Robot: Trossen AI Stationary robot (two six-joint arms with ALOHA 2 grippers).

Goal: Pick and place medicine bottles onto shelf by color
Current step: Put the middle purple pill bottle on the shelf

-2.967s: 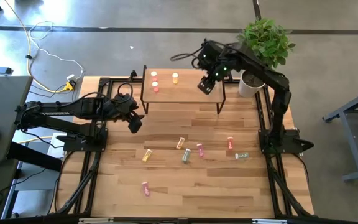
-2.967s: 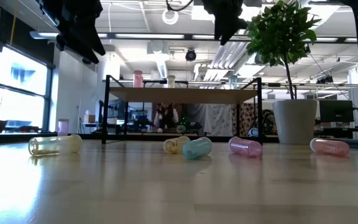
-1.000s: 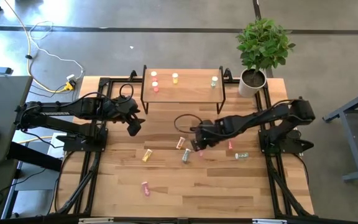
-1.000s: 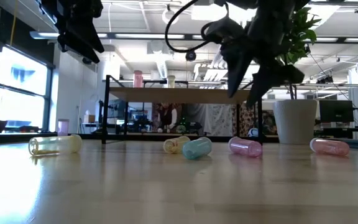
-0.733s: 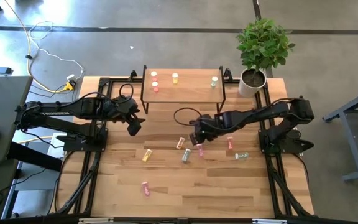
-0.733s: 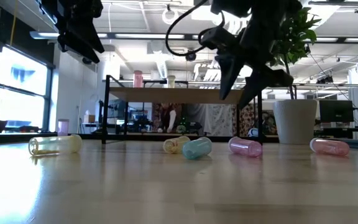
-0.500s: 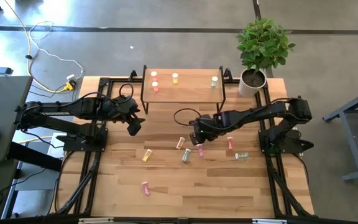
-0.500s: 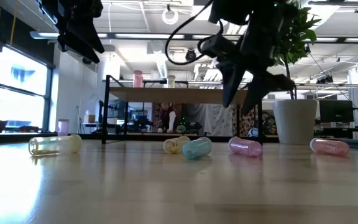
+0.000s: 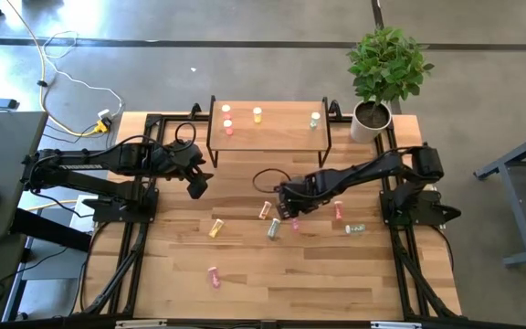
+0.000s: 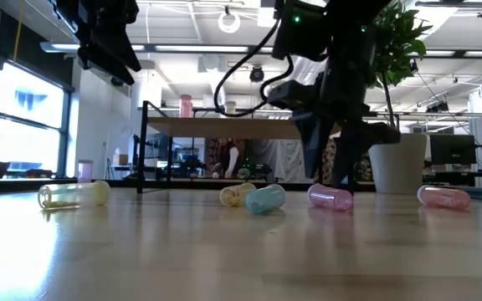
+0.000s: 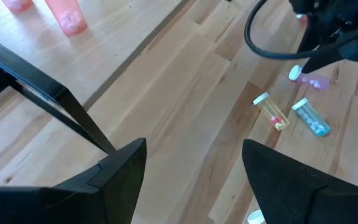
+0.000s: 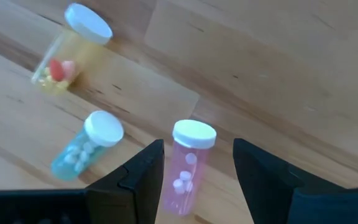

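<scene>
On my screens I take the shelf at the far middle of the table as my landmark. To its left and a little nearer me, my left gripper hangs idle above the wood, its jaws spread wide with nothing between them, as the left wrist view confirms. On the shelf's left part stand two red-orange bottles one behind the other, with a yellow bottle just beside them toward the middle, and a pale green bottle stands alone near the shelf's right end. In front of the shelf, bottles lie scattered on the table: a yellow one left of centre, a pink one farthest from the shelf, then a close trio of a yellow bottle with red pills, a blue-green bottle and a pink bottle. My right gripper is down over that trio, in front of the shelf's right half; its jaws are parted and stand to either side of the pink bottle's capped end, not yet pinching it. Farther right lie a red-orange bottle and a pale one. A potted plant stands just off the shelf's right end.
</scene>
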